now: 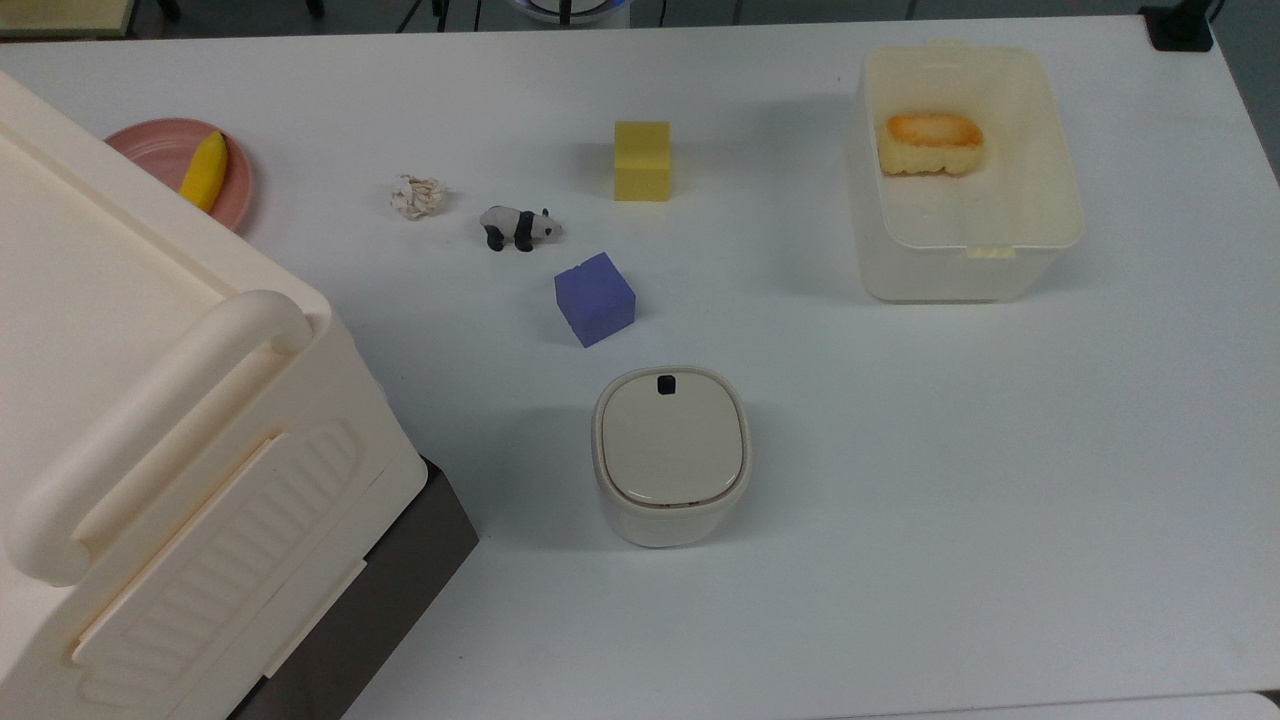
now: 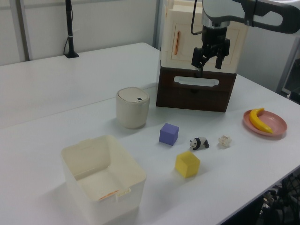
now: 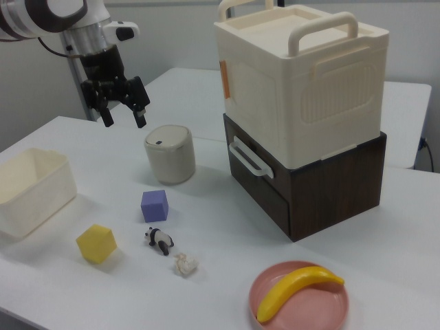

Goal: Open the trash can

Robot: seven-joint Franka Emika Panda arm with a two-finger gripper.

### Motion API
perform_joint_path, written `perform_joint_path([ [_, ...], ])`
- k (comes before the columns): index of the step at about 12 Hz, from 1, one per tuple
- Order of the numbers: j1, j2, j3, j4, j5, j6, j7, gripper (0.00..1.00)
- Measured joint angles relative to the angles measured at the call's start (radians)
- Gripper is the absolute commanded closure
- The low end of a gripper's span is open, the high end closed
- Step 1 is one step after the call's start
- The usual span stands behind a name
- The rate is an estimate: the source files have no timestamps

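Hovering spread wide and empty, your gripper point(image 3: 124, 110) could miss the black button point(image 1: 665, 383) and shove the trash can point(image 1: 670, 455) toward the tabletop's edge.

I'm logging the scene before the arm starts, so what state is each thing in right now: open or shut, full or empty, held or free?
trash can: lid shut, upright, untouched.
gripper: open, empty, up in the air.
clear tub: no lid, holds a piece of bread.
cream box: shut, stacked on the brown drawer unit.
brown drawer unit: drawer shut.
pink plate: holds a banana.
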Motion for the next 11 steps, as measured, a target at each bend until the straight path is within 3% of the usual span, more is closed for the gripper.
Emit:
perform_joint_path([
  [11, 0.001, 0.014, 0.004, 0.002, 0.0, 0.0, 0.0, 0.0],
])
